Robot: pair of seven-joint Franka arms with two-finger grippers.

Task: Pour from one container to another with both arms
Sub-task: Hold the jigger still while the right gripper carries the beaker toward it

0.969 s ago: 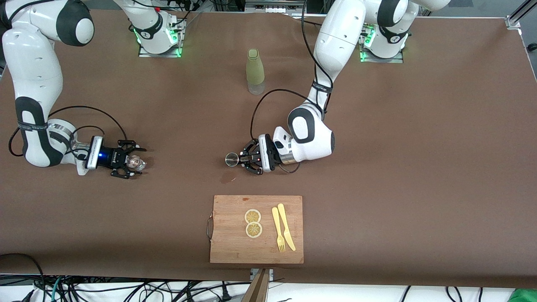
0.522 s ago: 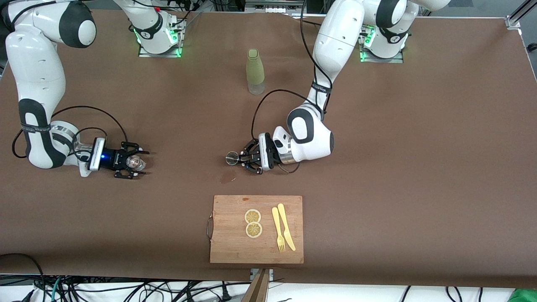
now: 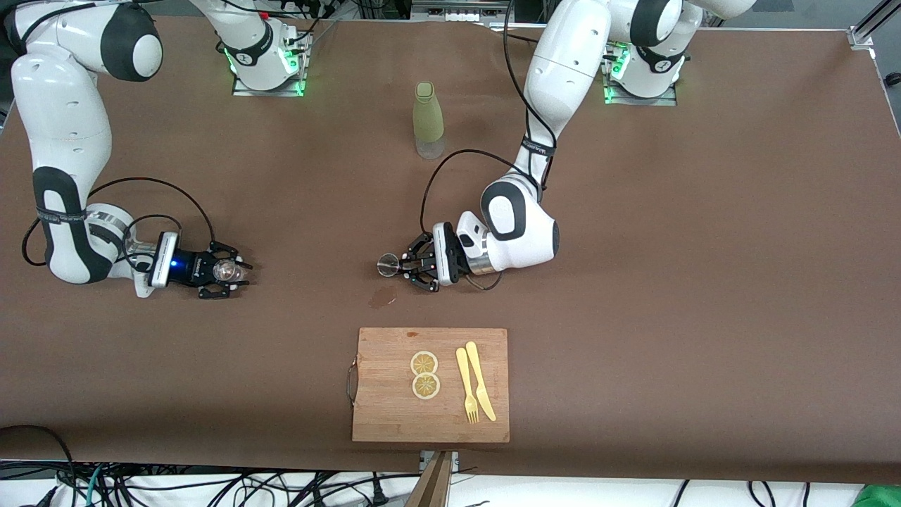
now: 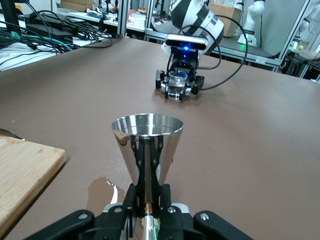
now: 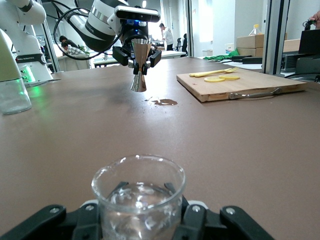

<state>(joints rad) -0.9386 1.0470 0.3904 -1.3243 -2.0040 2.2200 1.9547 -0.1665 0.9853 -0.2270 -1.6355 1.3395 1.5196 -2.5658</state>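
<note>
Jigger (image 3: 387, 265) first: I have the steel double-cone measure clamped at its waist in the left gripper (image 3: 402, 267), fingers fully pinched on it. From the left wrist camera the jigger (image 4: 146, 150) stands upright straight ahead of the fingers, its open mouth up. It is raised above the brown table (image 3: 669, 282), over the stretch between the bottle and the cutting board, and on the right wrist camera I see its base clear of the surface (image 5: 138, 65). A small wet spill (image 3: 382, 298) lies on the table under it, between it and the wooden cutting board (image 3: 383, 415).

My right gripper (image 3: 227, 270) is down at table level toward the right arm's end of the table, with the small clear glass (image 3: 225, 267) sitting between its fingers. On the right wrist camera the glass (image 5: 138, 195) fills the space between the two black fingers (image 5: 97, 222), which stand close on either side of it; I cannot tell whether they are pressing on it. The left wrist camera shows that same gripper and glass (image 4: 177, 82) well apart from the jigger.

Farther from the front camera, between the two bases, a pale green bottle (image 3: 428, 120) stands upright. The cutting board carries two lemon slices (image 3: 424, 374), a yellow fork (image 3: 467, 387) and a yellow knife (image 3: 481, 380).
</note>
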